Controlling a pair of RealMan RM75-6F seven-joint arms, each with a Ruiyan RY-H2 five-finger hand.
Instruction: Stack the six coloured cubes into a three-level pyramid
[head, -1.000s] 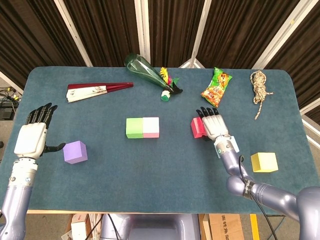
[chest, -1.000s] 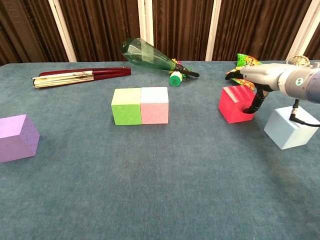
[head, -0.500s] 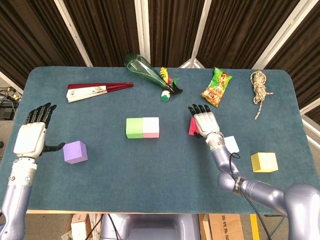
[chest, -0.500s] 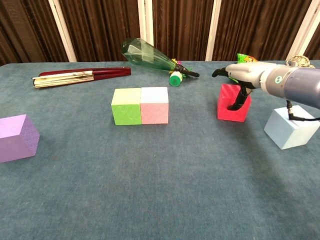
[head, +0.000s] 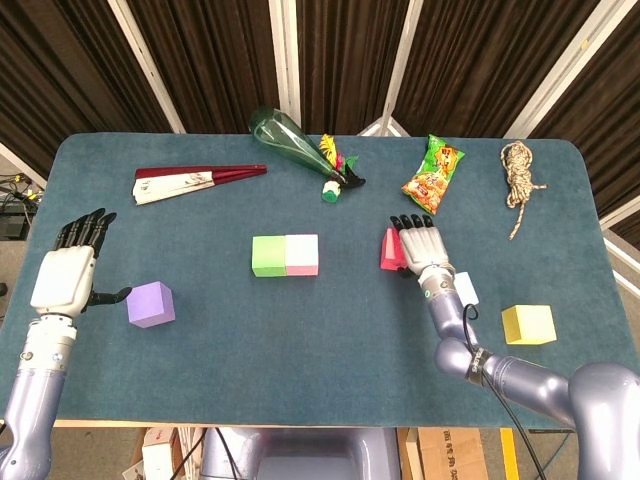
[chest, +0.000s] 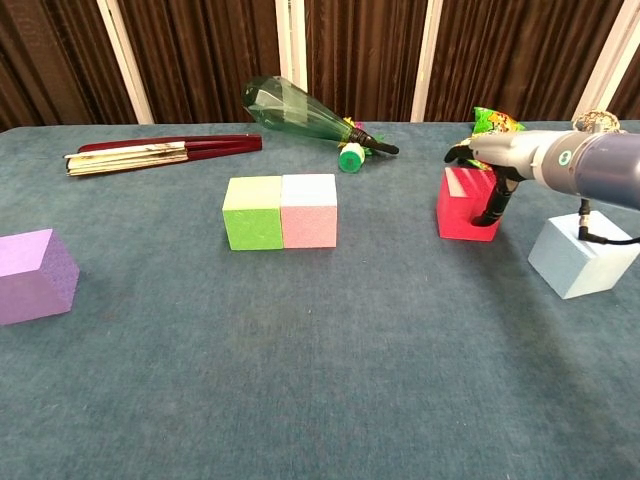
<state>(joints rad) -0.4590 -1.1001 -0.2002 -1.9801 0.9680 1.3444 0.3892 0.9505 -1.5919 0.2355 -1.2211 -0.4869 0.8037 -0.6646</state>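
The green cube (head: 268, 255) and the pink cube (head: 302, 254) stand side by side, touching, mid-table; the chest view shows the same green cube (chest: 252, 212) and pink cube (chest: 308, 210). My right hand (head: 422, 248) lies palm-down over the red cube (head: 389, 250), fingers stretched out. In the chest view the red cube (chest: 463, 205) rests on the table, with my right hand (chest: 497, 156) dropping its thumb along the cube's right side. A light blue cube (chest: 584, 256) and a yellow cube (head: 528, 324) sit further right. My left hand (head: 64, 274) is open beside the purple cube (head: 150, 303).
Along the far side lie a folded fan (head: 195, 180), a green bottle (head: 290, 135) on its side, a snack bag (head: 433, 175) and a coil of rope (head: 518, 170). The table's front edge (head: 300, 418) runs below the cubes.
My right hand swung left over the red cube, then eased back right. The red cube turned squarer to the table and shifted slightly left. The left hand stayed still.
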